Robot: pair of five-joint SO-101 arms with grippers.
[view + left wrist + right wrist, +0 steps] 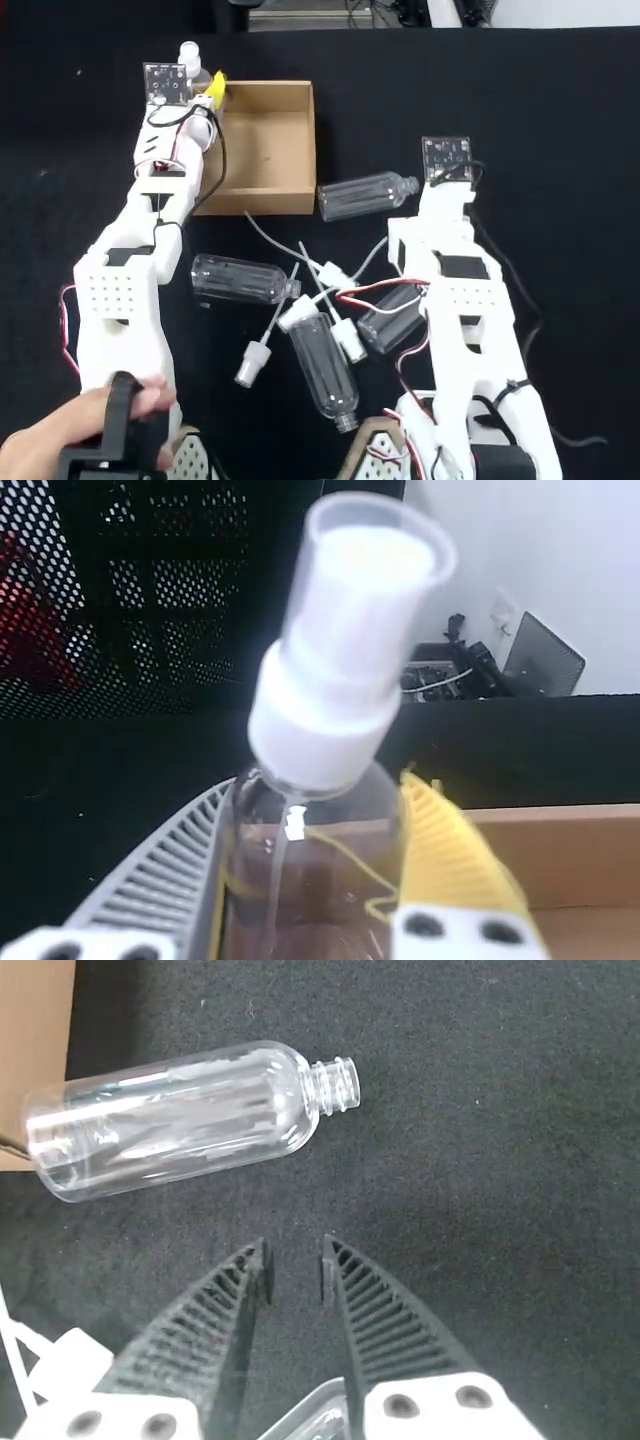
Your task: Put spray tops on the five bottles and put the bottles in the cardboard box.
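High view: the left arm (130, 270) is stretched to the far left corner of the cardboard box (290, 100). There the left end effector (200, 92) is clenched on the capped bottle (189, 55). Whether the bottle hangs over the box wall or just outside it cannot be told, and it is not yet set inside. The position is judged a staging point for lowering it in. Four uncapped bottles are recorded lying on the black surface (560, 150): one (368, 195) just beside the box's near right corner, one (240, 279) close to the left arm, one (326, 365) toward the front, and one (392, 318) partly under the right arm (465, 300). Loose spray tops (253, 362) with dip tubes are scattered between them, so four fittings are judged outstanding. Left wrist view: the capped bottle is seen gripped at its shoulder between the grey and yellow fingers (440, 850). The white top stands clear of them, and the box lies beyond. Right wrist view: the right end effector (293, 1255) is narrowly parted and grasps nothing. It is pointed at bare surface short of the open-necked bottle by the box corner, a placement judged suited to picking that bottle up.
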